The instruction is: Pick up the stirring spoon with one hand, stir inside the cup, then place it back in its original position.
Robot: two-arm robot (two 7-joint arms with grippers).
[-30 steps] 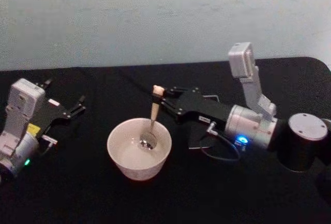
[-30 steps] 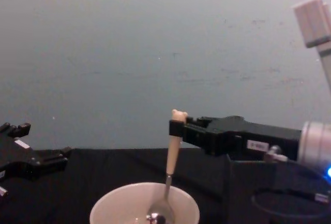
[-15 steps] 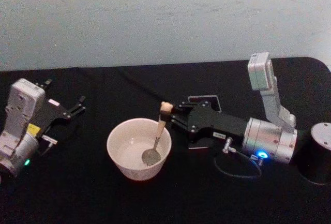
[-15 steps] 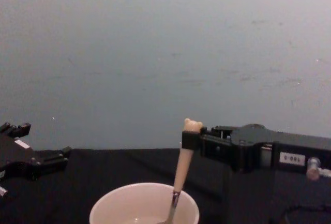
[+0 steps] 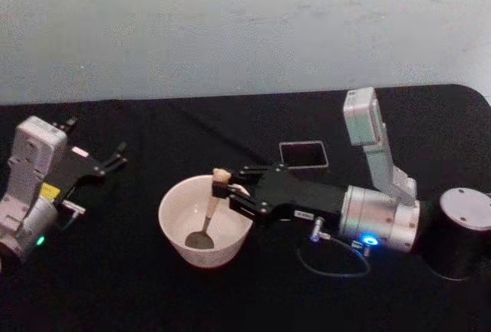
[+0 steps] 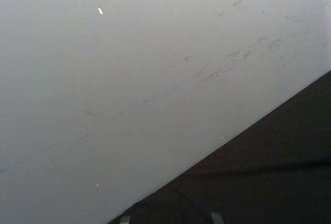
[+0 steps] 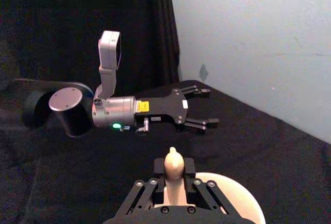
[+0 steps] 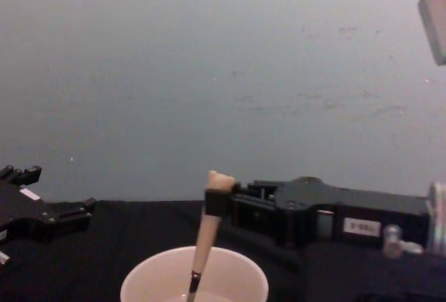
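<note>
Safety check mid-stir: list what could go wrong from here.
1. The right claw pinches the stirring spoon just under its bear head, so it may pivot or slip.
2. The tilted spoon's bowl lies near the cup wall; a sideways push might slide or tip the cup.
3. The holder opening is narrow, so the return could miss.
The left claw sits open at the left.

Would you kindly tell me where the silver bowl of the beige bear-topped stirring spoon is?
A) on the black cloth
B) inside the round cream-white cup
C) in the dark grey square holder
B: the right pincer holds the beige bear-topped stirring spoon by its handle, its bowl down inside the round cream-white cup.
</note>
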